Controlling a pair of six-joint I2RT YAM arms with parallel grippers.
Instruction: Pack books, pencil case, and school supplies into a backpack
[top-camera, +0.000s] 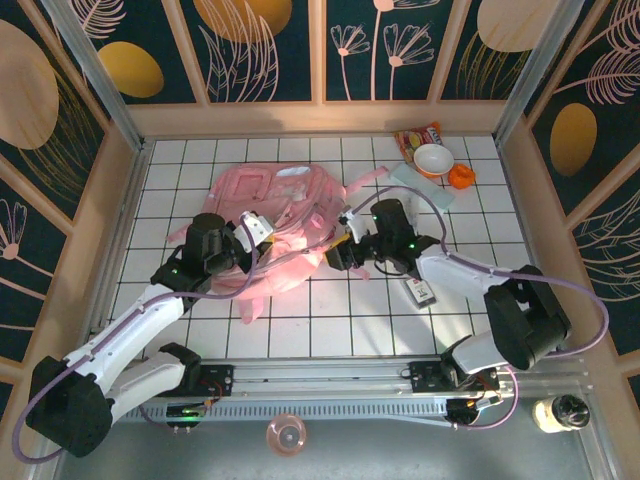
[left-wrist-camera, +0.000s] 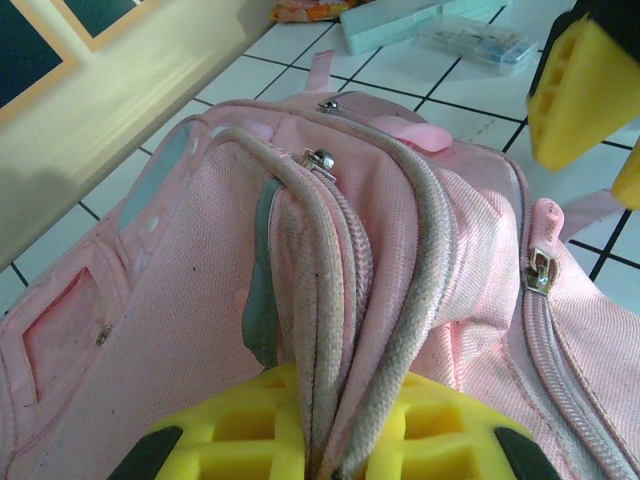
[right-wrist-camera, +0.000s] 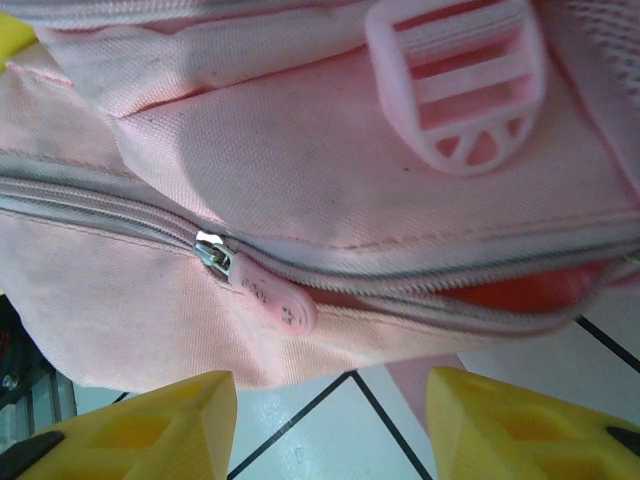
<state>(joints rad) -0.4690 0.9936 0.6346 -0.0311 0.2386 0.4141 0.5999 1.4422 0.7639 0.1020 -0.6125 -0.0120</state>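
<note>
The left fingers (left-wrist-camera: 450, 425) are pinched shut on the piped rim of the backpack (left-wrist-camera: 180, 300). The right fingers (right-wrist-camera: 150, 430) stand apart, holding nothing, just below the zipper pull (right-wrist-camera: 272, 300). The backpack lies in the middle of the table (top-camera: 330, 320), with the pencil case (top-camera: 425, 188) to the right of it. The soft rim may slip free, or the right fingers may close on fabric and miss the small pull.
</note>
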